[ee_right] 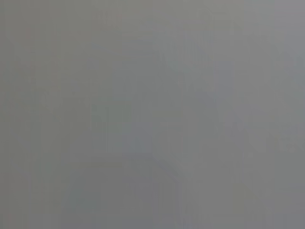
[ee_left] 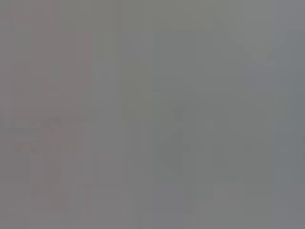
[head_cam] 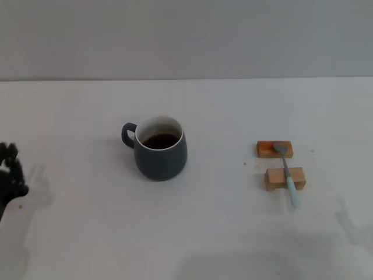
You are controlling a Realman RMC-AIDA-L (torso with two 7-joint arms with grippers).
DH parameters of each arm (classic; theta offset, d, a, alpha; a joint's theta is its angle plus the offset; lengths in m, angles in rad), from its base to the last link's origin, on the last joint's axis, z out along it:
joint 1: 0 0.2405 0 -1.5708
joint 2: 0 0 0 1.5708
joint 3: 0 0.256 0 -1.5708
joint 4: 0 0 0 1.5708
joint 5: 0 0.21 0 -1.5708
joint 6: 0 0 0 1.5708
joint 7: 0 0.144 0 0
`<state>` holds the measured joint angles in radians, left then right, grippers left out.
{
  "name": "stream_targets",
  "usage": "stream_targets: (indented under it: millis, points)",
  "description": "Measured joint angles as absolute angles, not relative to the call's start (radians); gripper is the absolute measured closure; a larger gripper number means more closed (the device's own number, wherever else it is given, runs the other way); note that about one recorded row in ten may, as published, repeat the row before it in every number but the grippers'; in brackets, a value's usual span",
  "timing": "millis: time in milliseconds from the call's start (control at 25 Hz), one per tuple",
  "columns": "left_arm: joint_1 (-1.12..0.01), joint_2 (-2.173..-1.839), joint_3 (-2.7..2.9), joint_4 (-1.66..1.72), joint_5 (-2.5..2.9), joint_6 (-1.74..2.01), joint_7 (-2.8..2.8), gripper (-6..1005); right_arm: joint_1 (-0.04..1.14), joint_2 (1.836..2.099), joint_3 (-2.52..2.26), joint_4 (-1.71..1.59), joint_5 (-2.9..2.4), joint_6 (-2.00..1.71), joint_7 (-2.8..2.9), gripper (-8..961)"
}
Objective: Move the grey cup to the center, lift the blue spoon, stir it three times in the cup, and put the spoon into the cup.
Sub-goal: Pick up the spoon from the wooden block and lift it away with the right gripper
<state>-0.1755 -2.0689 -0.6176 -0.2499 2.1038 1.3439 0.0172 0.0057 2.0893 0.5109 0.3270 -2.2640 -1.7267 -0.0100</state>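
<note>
The grey cup (head_cam: 160, 149) stands upright on the white table, left of the middle, its handle pointing left and dark brown liquid inside. The blue spoon (head_cam: 287, 174) lies at the right across two small wooden blocks, its metal bowl on the far block and its pale blue handle pointing toward me. My left gripper (head_cam: 10, 175) is a dark shape at the left edge of the head view, well apart from the cup. My right gripper is out of view. Both wrist views show only plain grey.
Two small wooden blocks (head_cam: 284, 178) (head_cam: 274, 149) hold the spoon up off the white table (head_cam: 221, 233). The table's far edge meets a pale wall at the back.
</note>
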Motion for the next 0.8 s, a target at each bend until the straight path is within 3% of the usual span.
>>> stream_targets:
  millis: [800]
  points:
    - [-0.127, -2.069, -0.615, -0.239, 2.101, 1.317, -0.014, 427, 0.019, 2.087, 0.395, 0.385, -2.263, -1.594, -0.014, 156]
